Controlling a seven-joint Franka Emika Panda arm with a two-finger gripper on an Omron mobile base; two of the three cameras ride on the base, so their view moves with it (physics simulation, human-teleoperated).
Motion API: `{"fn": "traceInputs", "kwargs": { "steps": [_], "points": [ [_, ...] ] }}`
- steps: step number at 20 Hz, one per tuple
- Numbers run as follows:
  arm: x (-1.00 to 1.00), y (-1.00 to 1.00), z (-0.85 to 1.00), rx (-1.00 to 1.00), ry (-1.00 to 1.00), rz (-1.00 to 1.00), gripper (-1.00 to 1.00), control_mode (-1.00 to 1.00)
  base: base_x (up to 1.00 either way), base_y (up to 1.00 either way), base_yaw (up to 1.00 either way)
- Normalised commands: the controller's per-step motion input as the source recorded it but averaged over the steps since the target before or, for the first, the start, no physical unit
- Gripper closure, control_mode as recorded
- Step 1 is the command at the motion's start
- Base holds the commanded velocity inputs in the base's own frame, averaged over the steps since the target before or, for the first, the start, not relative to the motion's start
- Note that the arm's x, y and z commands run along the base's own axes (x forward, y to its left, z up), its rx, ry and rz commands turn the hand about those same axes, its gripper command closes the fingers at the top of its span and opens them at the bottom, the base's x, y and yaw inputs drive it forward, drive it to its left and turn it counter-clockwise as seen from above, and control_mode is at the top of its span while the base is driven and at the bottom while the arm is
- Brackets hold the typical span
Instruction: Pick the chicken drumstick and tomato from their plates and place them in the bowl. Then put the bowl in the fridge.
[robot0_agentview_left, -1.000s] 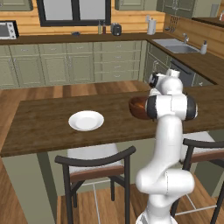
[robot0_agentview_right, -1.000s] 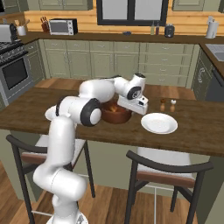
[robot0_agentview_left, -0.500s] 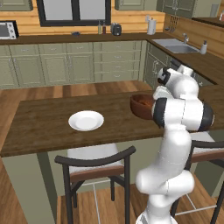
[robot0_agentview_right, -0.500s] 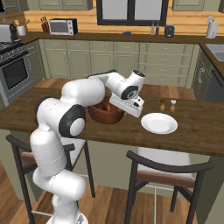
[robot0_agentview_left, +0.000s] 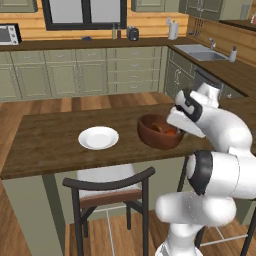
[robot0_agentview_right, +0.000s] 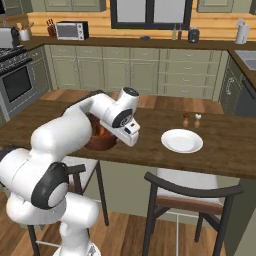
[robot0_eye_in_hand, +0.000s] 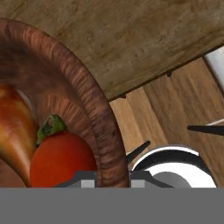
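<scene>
While gripped, bowl holds tomato, drumstick

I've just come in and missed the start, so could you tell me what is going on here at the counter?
The white arm has its gripper shut on the near wall of the bowl, which is held above the edge of the wooden counter. The tomato and the chicken drumstick already lie inside it. The white plate beside it holds nothing. What remains is carrying the bowl to the fridge.
</scene>
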Motion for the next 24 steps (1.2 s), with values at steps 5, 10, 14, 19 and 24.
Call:
{"fn": "traceInputs", "kwargs": {
  "steps": [5, 10, 14, 19, 24],
  "points": [
    [-1.0, 0.48, 0.53, 0.06, 0.08, -0.07, 1.0, -1.0, 0.0, 0.0, 0.0],
    [-1.0, 0.1, 0.11, 0.0, 0.02, 0.0, 1.0, -1.0, 0.0, 0.0, 0.0],
    [-0.87, 0.03, 0.0, -0.11, 0.0, -0.17, 1.0, -1.0, 0.0, 0.0, 0.0],
    [-0.75, 0.0, 0.0, -0.13, 0.0, -0.14, 1.0, -1.0, 0.0, 0.0, 0.0],
    [-0.6, 0.0, 0.02, -0.01, 0.0, -0.01, 1.0, -1.0, 0.0, 0.0, 0.0]
  ]
}}
